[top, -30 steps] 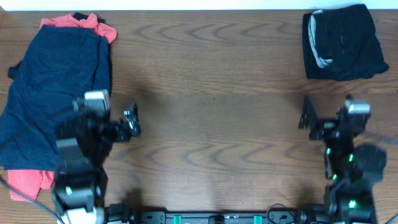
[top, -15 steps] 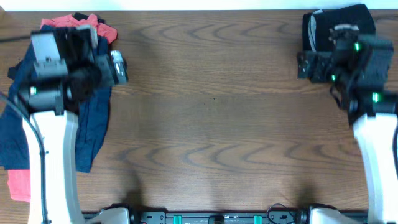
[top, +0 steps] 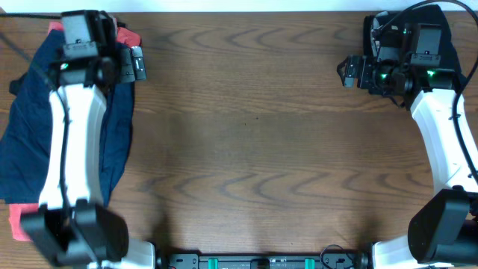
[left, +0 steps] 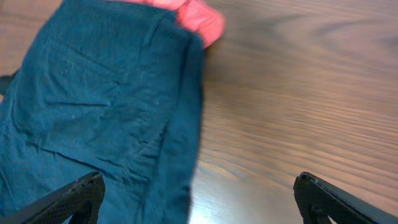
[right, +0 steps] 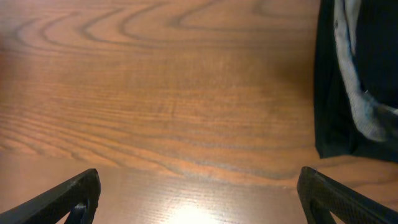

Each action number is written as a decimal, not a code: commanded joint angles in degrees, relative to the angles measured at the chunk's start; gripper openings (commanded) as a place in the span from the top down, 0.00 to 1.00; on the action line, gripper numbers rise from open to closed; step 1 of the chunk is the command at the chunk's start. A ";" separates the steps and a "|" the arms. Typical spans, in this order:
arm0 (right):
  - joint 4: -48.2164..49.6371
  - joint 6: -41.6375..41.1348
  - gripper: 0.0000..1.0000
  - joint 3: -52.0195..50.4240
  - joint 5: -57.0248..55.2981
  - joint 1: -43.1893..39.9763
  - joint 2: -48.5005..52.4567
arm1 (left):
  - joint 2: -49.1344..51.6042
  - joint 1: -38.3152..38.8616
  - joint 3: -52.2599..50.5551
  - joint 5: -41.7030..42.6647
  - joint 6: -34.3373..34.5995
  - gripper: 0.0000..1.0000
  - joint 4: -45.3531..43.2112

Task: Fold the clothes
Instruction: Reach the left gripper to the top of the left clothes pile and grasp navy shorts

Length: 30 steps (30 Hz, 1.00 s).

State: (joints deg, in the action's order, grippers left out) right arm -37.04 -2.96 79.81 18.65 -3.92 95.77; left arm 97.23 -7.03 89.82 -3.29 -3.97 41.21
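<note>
A pile of dark navy shorts (top: 30, 127) lies at the table's left, with coral-red cloth at its top (top: 128, 36) and bottom (top: 22, 220). In the left wrist view the navy cloth (left: 106, 118) fills the left side with the coral-red piece (left: 199, 18) at the top. My left gripper (top: 139, 64) (left: 196, 199) is open and empty, over the navy cloth's right edge. A folded black garment with grey lining (top: 448, 45) (right: 360, 74) lies at the far right. My right gripper (top: 346, 72) (right: 199, 199) is open and empty over bare wood just left of it.
The brown wooden table (top: 246, 134) spans the view. The arm bases (top: 261, 261) sit along the front edge. The white left arm (top: 71, 149) lies over the navy pile.
Both arms have reached from mid-table toward the back. The left gripper now hovers at the navy pile's top right, the right gripper beside the black garment.
</note>
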 commanded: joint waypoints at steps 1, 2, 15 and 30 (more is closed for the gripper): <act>-1.22 0.70 0.01 0.98 1.29 0.59 0.85 | 5.92 -1.73 0.85 -6.67 -1.77 0.04 -2.27; -1.75 0.74 0.01 0.98 1.27 0.59 0.92 | 7.19 -2.27 0.85 -6.67 -1.70 0.05 -3.08; -6.95 2.82 0.10 0.96 0.85 0.57 0.92 | 22.38 -8.35 0.85 -6.21 -1.88 0.05 -8.15; -6.45 2.82 0.10 0.96 0.85 0.57 0.92 | 26.01 -10.21 0.96 -6.47 -2.03 0.54 -9.22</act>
State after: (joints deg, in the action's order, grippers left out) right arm -43.79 -0.97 79.83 19.11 -3.92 96.29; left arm 123.15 -16.45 89.82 -9.54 -6.04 32.08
